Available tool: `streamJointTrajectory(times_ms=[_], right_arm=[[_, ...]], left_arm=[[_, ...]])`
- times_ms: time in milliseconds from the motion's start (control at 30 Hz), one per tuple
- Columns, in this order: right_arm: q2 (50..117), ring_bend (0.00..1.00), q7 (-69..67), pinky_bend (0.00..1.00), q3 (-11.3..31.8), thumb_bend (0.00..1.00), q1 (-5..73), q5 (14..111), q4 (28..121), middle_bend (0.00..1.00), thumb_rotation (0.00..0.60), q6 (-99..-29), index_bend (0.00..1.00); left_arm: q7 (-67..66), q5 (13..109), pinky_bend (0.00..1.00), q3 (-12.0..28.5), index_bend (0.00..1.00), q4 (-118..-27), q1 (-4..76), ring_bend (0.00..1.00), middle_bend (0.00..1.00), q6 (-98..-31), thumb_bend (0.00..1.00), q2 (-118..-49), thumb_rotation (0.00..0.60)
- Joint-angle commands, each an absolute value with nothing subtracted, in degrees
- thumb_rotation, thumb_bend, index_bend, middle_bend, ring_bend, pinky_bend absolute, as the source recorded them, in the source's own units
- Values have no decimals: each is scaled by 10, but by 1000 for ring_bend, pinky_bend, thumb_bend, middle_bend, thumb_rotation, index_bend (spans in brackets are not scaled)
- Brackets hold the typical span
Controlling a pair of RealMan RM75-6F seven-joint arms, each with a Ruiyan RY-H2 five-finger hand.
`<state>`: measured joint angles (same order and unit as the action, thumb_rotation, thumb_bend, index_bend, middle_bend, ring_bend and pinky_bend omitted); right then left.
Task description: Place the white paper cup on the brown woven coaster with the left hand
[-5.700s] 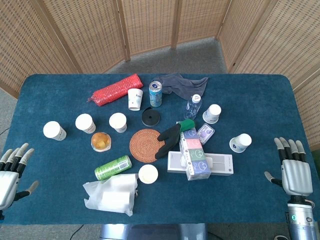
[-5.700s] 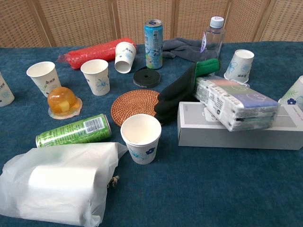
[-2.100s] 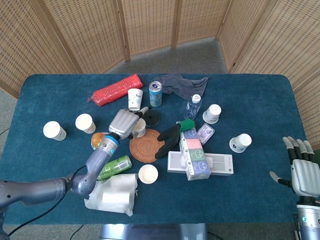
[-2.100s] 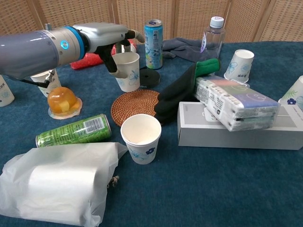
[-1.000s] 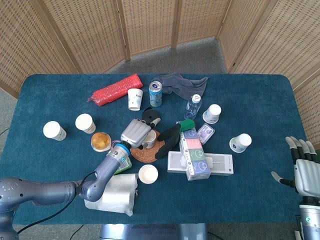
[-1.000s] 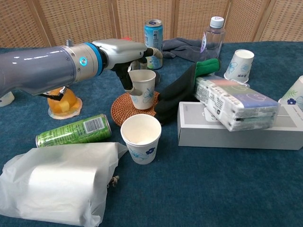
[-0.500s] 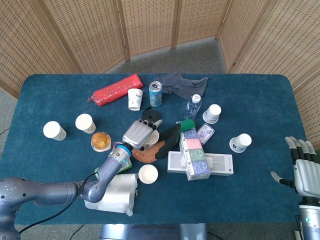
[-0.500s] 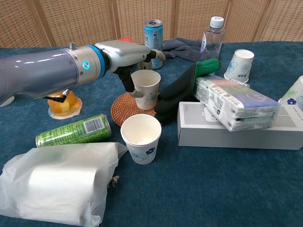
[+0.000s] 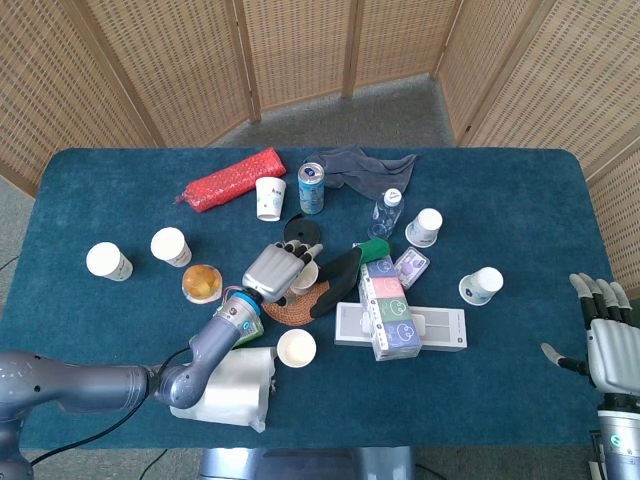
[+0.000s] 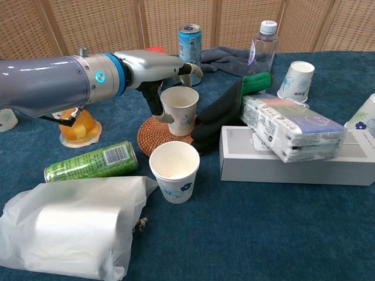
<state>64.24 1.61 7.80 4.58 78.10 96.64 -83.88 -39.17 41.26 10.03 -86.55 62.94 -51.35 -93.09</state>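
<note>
We are holding the white paper cup [image 10: 181,111] upright in our left hand [image 10: 153,69], fingers wrapped around its side, just left of centre in the chest view on the brown woven coaster [image 10: 157,135] so it is sitting level, while our right hand [image 9: 608,340] is idling, fingers spread and empty, at lower right of the head view

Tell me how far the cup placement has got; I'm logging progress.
Mostly done: the white paper cup stands upright on the brown woven coaster, beside the black glove. In hand: the left hand is around it, thumb at its side, so it looks unreleased. Left: let go and pull back. The right hand rests open, away from it.
</note>
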Motion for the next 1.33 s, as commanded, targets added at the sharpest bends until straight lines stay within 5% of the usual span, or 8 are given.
streamJointTrajectory(times_ms=[33, 233, 533, 1133, 1333], right_arm=[[642, 0, 17, 0, 78, 24, 46, 781, 966, 0, 600, -838, 0], [643, 0, 19, 0, 76, 22, 46, 783, 967, 0, 600, -837, 0], [648, 0, 33, 0, 74, 23, 48, 783, 965, 0, 600, -837, 0], [681, 0, 96, 0, 61, 23, 54, 805, 969, 0, 600, -844, 0], [687, 0, 112, 0, 64, 24, 53, 805, 969, 0, 600, -853, 0]], left_arm=[[-394, 407, 352, 100, 0, -880, 630, 161, 172, -517, 297, -918, 600], [-395, 421, 295, 95, 0, -917, 619, 29, 8, -546, 295, -886, 600], [-354, 546, 7, 51, 0, -993, 543, 0, 0, -641, 293, -801, 600], [-218, 784, 0, -73, 0, -1039, 298, 0, 0, -880, 296, -682, 600], [-199, 824, 0, -86, 0, -1023, 232, 0, 0, -935, 296, -673, 600]])
